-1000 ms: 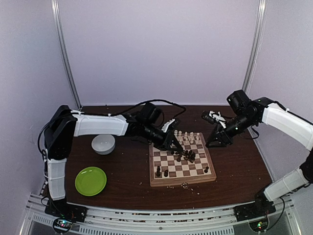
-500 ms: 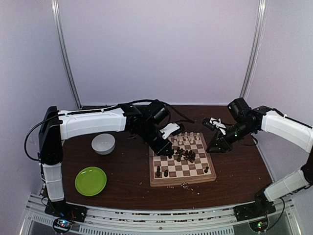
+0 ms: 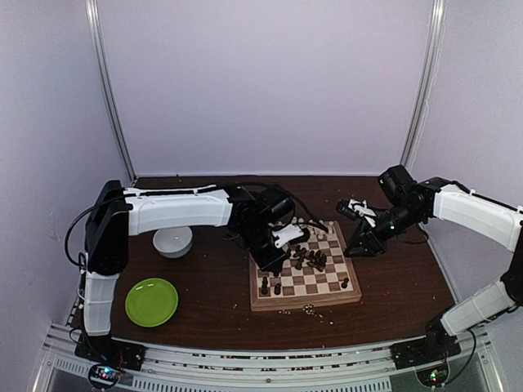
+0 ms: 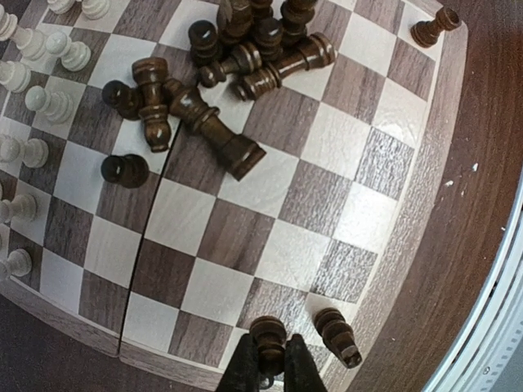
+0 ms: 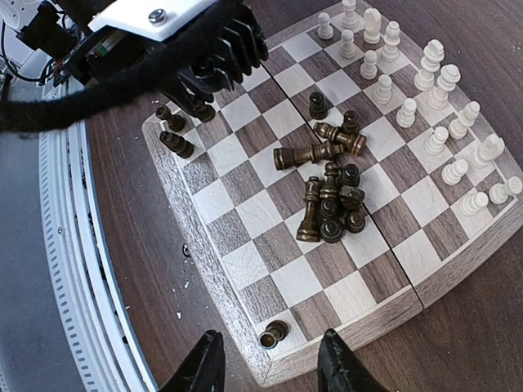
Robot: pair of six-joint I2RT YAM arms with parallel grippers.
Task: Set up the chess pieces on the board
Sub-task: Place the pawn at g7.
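The board lies mid-table with a heap of dark chess pieces toppled in its middle and pale pieces standing along its far rows. My left gripper is shut on a dark piece over the near-left squares, beside another dark piece at the corner. It shows in the top view as the left gripper. My right gripper hangs open above the board's near-right corner, where a lone dark piece stands. It hovers by the board's right edge as the right gripper.
A white bowl sits left of the board, partly under the left arm. A green plate lies at the near left. Pale crumbs lie in front of the board. The metal rail runs along the table's near edge.
The left gripper has swung from the board's far middle toward its near-left corner, staying shut. The right gripper has sunk slightly lower by the board's right side.
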